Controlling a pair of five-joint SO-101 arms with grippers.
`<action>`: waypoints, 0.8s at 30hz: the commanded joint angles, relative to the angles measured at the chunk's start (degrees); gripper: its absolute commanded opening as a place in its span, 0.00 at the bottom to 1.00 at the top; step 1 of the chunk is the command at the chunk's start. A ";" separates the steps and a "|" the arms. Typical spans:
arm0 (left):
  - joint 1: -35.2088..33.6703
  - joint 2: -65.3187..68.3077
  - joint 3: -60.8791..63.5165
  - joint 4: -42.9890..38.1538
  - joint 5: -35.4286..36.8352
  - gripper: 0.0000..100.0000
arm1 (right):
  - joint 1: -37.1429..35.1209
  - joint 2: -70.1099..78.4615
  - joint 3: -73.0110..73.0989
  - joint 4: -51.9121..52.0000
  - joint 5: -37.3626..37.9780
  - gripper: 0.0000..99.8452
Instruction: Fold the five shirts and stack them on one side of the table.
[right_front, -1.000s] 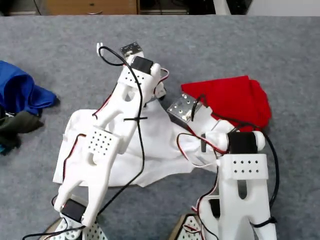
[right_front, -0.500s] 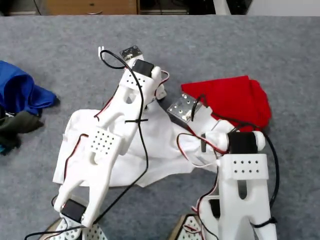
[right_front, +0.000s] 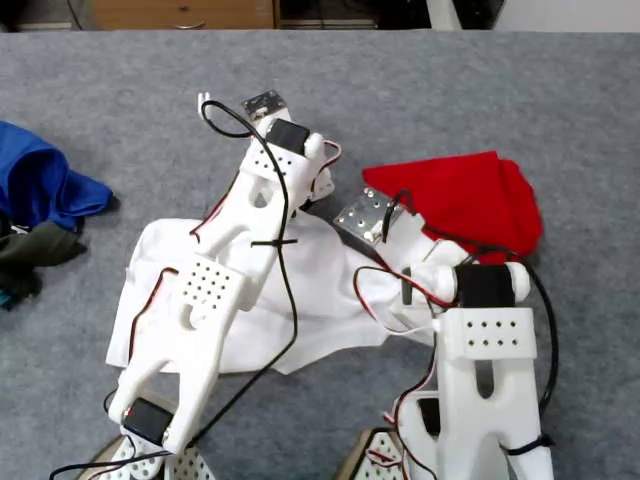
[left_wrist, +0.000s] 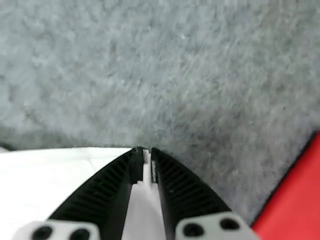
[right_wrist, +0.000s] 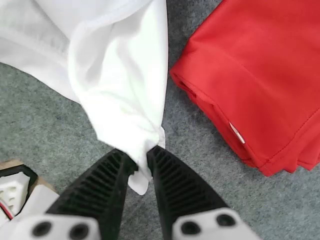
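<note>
The left gripper is pinching an edge of the white shirt between its jaws. The right gripper is clamping a bunched corner, likely for a two-point fold. The red shirt is lying just beside the right jaws.

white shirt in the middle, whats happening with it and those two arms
Both arms have hold of the white shirt, which lies spread and rumpled on the grey table. The left gripper is shut on a thin edge of it on the far side. The right gripper is shut on a bunched corner beside the folded red shirt. A blue shirt and a dark garment lie heaped at the table's edge, not yet folded.
</note>
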 joint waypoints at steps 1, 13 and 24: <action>0.09 -1.98 -5.89 3.52 0.44 0.02 | 1.01 -1.54 -0.48 -1.76 0.18 0.01; -18.55 -22.81 7.82 3.52 -4.48 0.02 | 1.27 -1.54 -12.70 5.36 2.99 0.38; -38.77 -35.65 28.40 3.43 -18.46 0.02 | 1.01 -1.10 -15.87 4.57 2.90 0.38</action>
